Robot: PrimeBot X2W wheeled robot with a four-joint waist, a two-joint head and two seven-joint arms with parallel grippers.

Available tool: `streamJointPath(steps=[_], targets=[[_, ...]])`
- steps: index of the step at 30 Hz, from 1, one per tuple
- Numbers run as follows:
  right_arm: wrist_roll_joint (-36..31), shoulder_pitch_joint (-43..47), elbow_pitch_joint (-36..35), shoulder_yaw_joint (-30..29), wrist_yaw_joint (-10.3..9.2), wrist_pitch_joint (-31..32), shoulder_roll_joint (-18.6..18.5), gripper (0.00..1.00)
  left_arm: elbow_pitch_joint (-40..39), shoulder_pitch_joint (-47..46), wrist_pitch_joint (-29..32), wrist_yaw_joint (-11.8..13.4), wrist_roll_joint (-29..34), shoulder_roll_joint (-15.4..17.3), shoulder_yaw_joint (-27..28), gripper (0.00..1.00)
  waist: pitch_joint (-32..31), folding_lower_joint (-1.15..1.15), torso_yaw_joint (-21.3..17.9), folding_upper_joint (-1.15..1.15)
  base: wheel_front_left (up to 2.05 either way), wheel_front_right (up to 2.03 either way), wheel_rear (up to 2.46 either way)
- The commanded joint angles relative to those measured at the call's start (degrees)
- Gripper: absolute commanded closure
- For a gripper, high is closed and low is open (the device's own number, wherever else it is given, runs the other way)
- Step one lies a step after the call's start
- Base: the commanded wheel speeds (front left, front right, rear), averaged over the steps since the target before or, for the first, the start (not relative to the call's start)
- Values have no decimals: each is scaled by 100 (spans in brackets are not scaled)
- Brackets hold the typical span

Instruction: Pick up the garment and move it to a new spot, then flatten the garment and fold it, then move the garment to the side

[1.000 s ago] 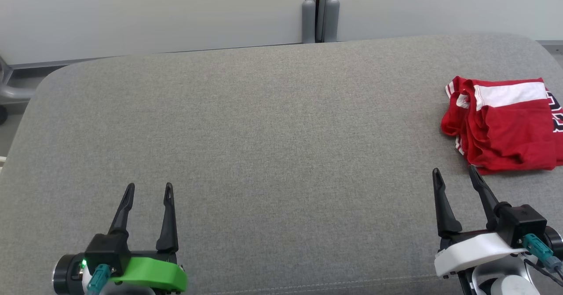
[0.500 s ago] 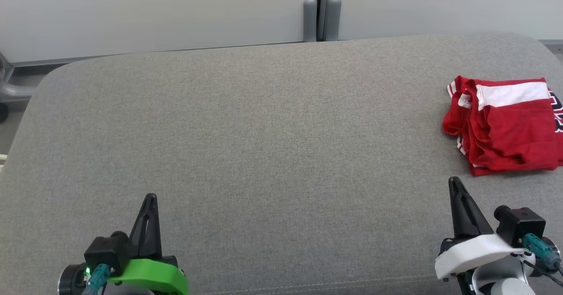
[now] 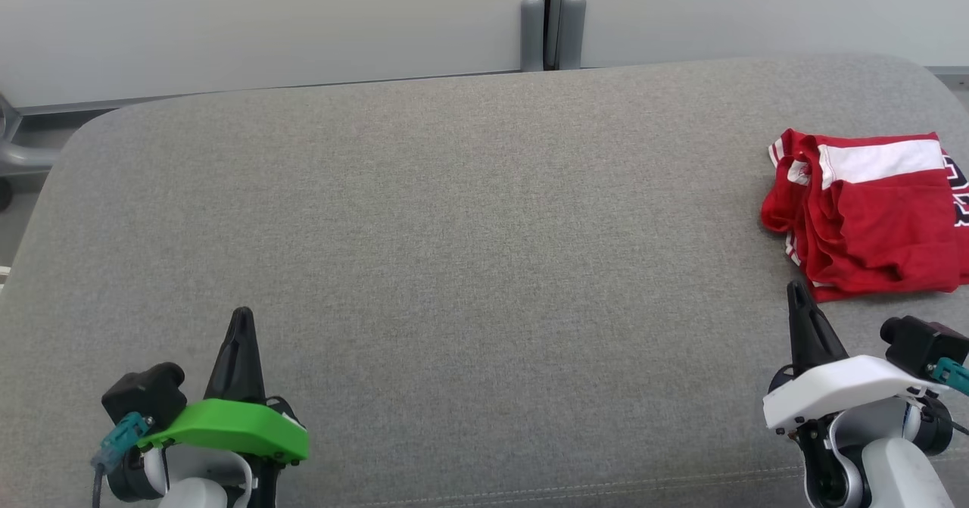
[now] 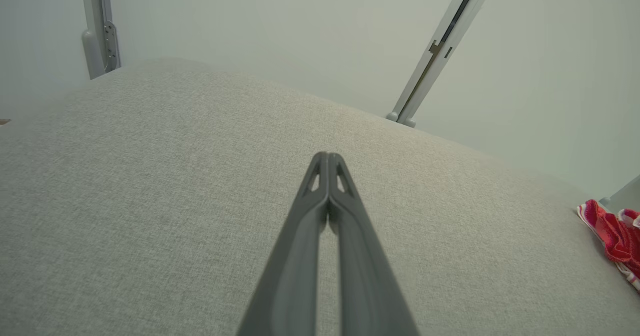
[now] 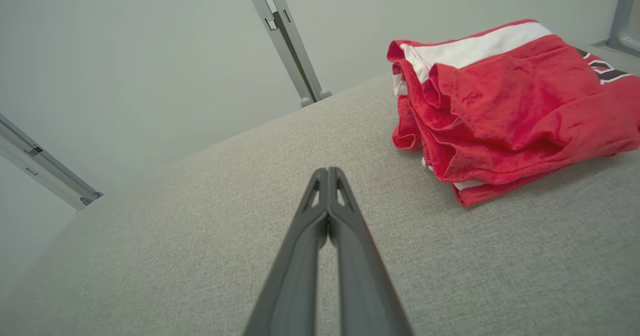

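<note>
The garment [image 3: 863, 216] lies folded by the right edge of the bench [image 3: 454, 228]. Our left hand [image 3: 242, 315] and right hand [image 3: 796, 288] have just snapped shut (both empty), so we think the job is done.

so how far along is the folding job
Done, it seems: the red and white fabric garment lies folded in a compact stack at the right edge of the grey upholstered surface. In hand: nothing; the left claw and right claw are both shut, empty, clear of the garment. Left: probably nothing, though the stack's edges look slightly ruffled.
</note>
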Motion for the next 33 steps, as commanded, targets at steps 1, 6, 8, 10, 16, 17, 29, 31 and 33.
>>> streamJointPath(steps=[1,6,8,10,16,17,29,31,33], targets=[[212,-238,20,-55,-1,44,-41,100,12,-262,33,-53,-211,-6,86,100,1,0,-1,0,0,0,0],[671,-450,247,-125,-1,165,-60,100,191,-450,104,-127,-636,-53,163,100,3,0,-6,0,0,0,0],[849,-531,335,-150,-1,210,-68,100,257,-521,133,-158,-802,-69,194,100,5,0,-7,0,0,0,0],[1025,-610,421,-173,-1,254,-76,100,325,-594,158,-184,-962,-88,225,100,6,0,-9,0,0,0,0],[1531,-838,668,-237,-1,379,-101,100,520,-797,237,-266,-1420,-142,313,100,9,0,-15,0,0,0,0],[1612,-875,708,-247,-1,402,-105,100,552,-829,249,-278,-1497,-151,326,100,10,0,-16,0,0,0,0],[2539,-1282,1155,-346,-1,617,-156,100,902,-1194,395,-427,-2326,-241,486,100,17,0,-27,0,0,0,0],[2681,-1344,1222,-360,-1,656,-163,100,957,-1250,417,-449,-2447,-255,507,100,18,0,-28,0,0,0,0],[2824,-1406,1291,-374,-1,686,-169,100,1005,-1305,440,-472,-2579,-270,530,100,20,0,-30,0,0,0,0]])
